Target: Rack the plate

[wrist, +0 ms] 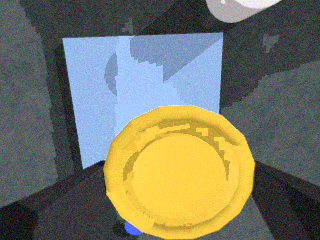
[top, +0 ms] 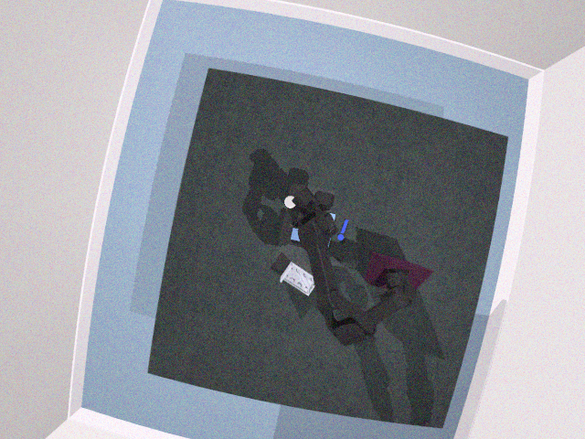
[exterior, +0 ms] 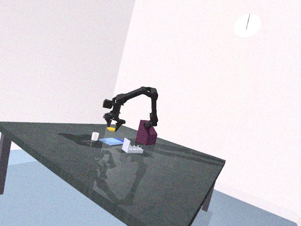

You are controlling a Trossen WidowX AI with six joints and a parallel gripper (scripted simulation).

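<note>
Yellow plate [exterior: 111, 129] [wrist: 179, 175], gripped by opposite sides of its rim between the two fingers of the gripper [exterior: 114, 128] [wrist: 177, 167], held up off the table [top: 227, 293] [exterior: 155, 180] and lying roughly flat, left of centre in the exterior view and low in the middle of the wrist view; in the top view the arm [top: 321, 269] [exterior: 132, 94] hides it. Below the plate, with space between, is a blue mat [top: 295, 234] [exterior: 111, 141] [wrist: 145, 75]. A white cup [top: 289, 202] [exterior: 95, 136] [wrist: 230, 11] stands near the mat, at the upper right of the wrist view; a blue spoon-like thing [top: 344, 229] [exterior: 120, 140] [wrist: 133, 229] lies on the mat's other side. The white rack [top: 297, 278] [exterior: 125, 145] sits just below centre in the top view, holding no plate. The arm rises from a maroon block [top: 377, 266] [exterior: 144, 133], right of centre there. Picking up looks done; left to do are carrying the plate to the rack, turning it on edge, lowering it between the rails, letting go and moving the arm away
</note>
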